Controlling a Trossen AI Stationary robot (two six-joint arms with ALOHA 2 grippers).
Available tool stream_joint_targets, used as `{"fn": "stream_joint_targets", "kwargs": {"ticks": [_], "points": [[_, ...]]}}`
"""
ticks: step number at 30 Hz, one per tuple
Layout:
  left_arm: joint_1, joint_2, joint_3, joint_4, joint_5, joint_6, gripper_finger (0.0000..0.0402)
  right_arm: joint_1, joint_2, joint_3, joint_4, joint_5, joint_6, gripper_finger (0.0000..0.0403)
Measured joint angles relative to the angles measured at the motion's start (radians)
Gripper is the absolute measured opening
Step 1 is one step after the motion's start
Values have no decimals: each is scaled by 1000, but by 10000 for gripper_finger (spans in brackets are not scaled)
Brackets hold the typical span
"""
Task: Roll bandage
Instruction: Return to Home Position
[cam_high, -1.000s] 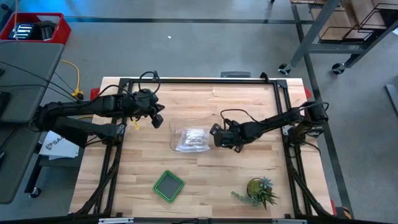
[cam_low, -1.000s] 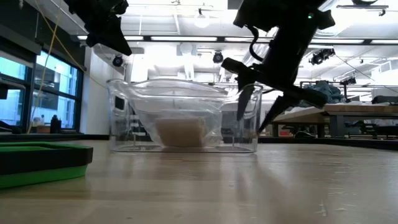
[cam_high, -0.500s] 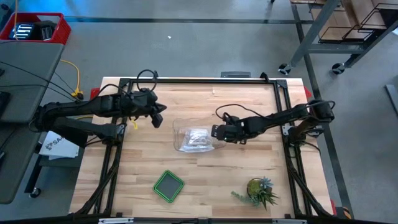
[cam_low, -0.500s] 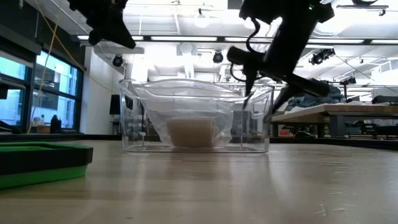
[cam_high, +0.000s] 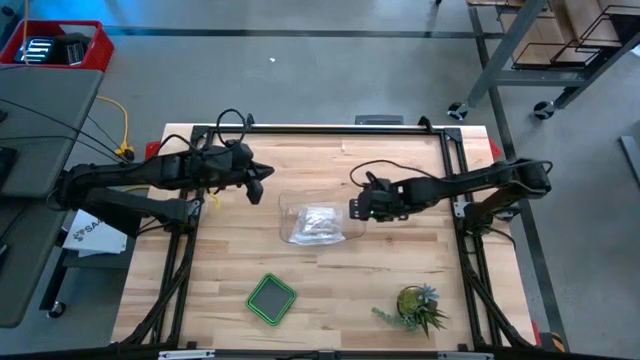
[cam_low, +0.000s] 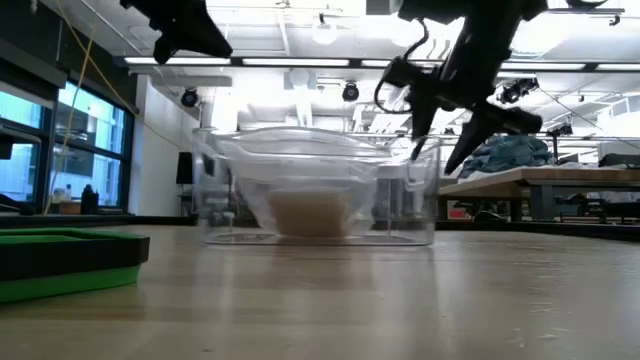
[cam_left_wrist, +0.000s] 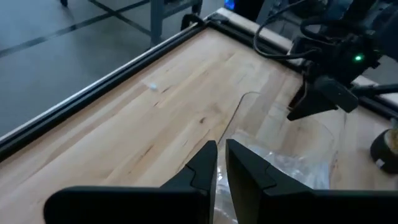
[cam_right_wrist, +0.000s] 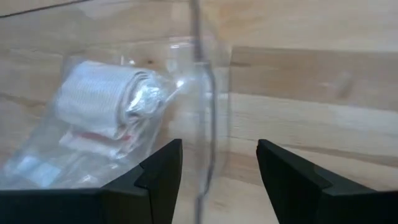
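The bandage (cam_right_wrist: 99, 106) is a small white gauze roll inside a crinkly clear bag (cam_high: 312, 226). The bag lies on the floor of a clear rectangular tub (cam_high: 350, 232) in the middle of the table. The bandage also shows in the low view (cam_low: 310, 212). My right gripper (cam_right_wrist: 217, 180) is open at the tub's right wall (cam_right_wrist: 204, 106), one finger inside the tub and one outside. It also shows in the high view (cam_high: 357, 208). My left gripper (cam_left_wrist: 219, 152) is shut and empty, above the table to the left of and beyond the tub (cam_high: 262, 181). My right gripper stands astride the top of the tub's right wall (cam_low: 436, 165), one finger inside and one outside, slanting down from the table's right. A gap shows between the wall and each finger (cam_right_wrist: 158, 174), so I cannot tell whether a finger touches it. The tub stands on the table.
A green square tray (cam_high: 271, 298) lies near the front edge, left of centre. A small potted plant (cam_high: 415, 308) stands at the front right. Bare wood lies to the right of the tub and behind it.
My right gripper has gone toward the table's right edge and risen a little, staying open. The tub has slid along the table to the right with it, with the bag and bandage inside. My left gripper has drifted slightly toward the right.
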Motion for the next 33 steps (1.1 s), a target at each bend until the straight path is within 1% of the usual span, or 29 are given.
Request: {"fn": "stream_joint_targets", "kwargs": {"ticks": [3,5,7,10,12,13,16,18,19,20,23,25,26,30,33], "points": [[0,-16,-1,76,5,-41,31,-14,-46,0,-47,-1,-50,199],[-1,-58,-1,193,11,-78,31,-22,-80,0,-72,10,-75,199],[-12,-105,2,283,4,-71,31,-22,-118,0,-77,51,-80,199],[-29,-154,-12,295,-5,-61,31,-22,-160,0,-60,106,-117,199],[-53,-178,-83,352,-8,-106,31,-24,-184,0,-25,111,-186,199],[-73,-189,-132,417,-9,-133,31,-25,-197,0,-11,110,-226,199],[-147,-208,-316,725,-25,-192,31,-19,-238,0,17,111,-344,199],[-189,-219,-419,922,-54,-198,31,-8,-269,0,28,137,-394,199],[-206,-229,-467,975,-78,-201,31,-2,-282,0,30,158,-412,199],[-220,-238,-505,995,-103,-204,31,3,-295,0,32,176,-427,199],[-234,-287,-578,972,-135,-174,31,8,-317,0,46,194,-470,199],[-221,-337,-596,892,-136,-146,31,7,-323,0,54,178,-509,199],[-211,-365,-603,825,-125,-139,31,7,-323,0,54,166,-525,199],[-158,-478,-608,514,-18,-104,31,5,-323,0,61,102,-542,199],[-124,-565,-613,437,38,-27,30,5,-322,0,57,98,-494,199]]}}
